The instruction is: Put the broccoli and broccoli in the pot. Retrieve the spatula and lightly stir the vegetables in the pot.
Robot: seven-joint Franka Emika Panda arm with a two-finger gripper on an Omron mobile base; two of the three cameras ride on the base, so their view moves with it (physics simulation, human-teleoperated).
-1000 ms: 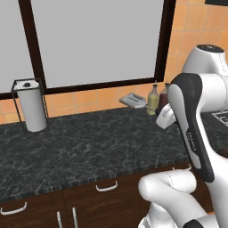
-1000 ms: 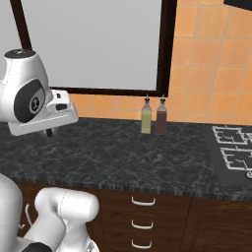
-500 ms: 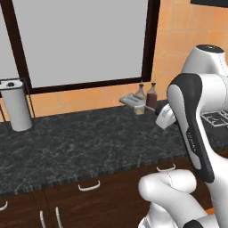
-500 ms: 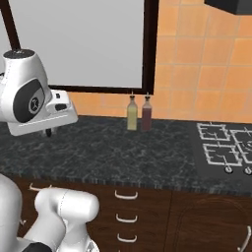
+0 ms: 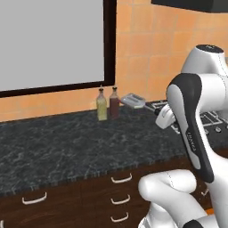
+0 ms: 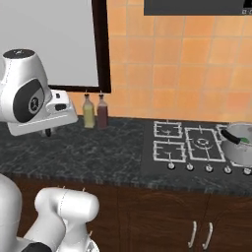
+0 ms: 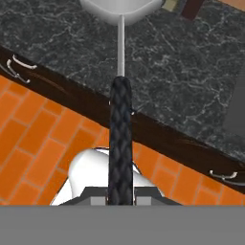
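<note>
In the hand view my gripper (image 7: 120,192) is shut on the spatula's ribbed black handle (image 7: 119,139). A thin silver shaft runs from the handle up to the spatula's pale silvery head (image 7: 119,9) at the top edge, over the dark counter. From the left base the spatula head (image 5: 133,100) sticks out left of the hand (image 5: 163,116), above the counter near the stove. The steel pot (image 6: 239,146) stands on the far right burner, with something green, likely broccoli (image 6: 244,139), inside it. It is far to the right of the hand (image 6: 47,115).
Two bottles, one yellowish (image 6: 88,112) and one dark red (image 6: 102,111), stand against the tiled wall. The gas hob (image 6: 189,142) lies to their right. A black-framed window (image 5: 53,44) is behind the dark stone counter (image 5: 67,147); drawers with handles (image 5: 121,179) are below it.
The base has driven right, so the whole scene slid left: the bottles shifted left, the towel holder left the view, and the hob and pot came in. The grip on the spatula is unchanged.
</note>
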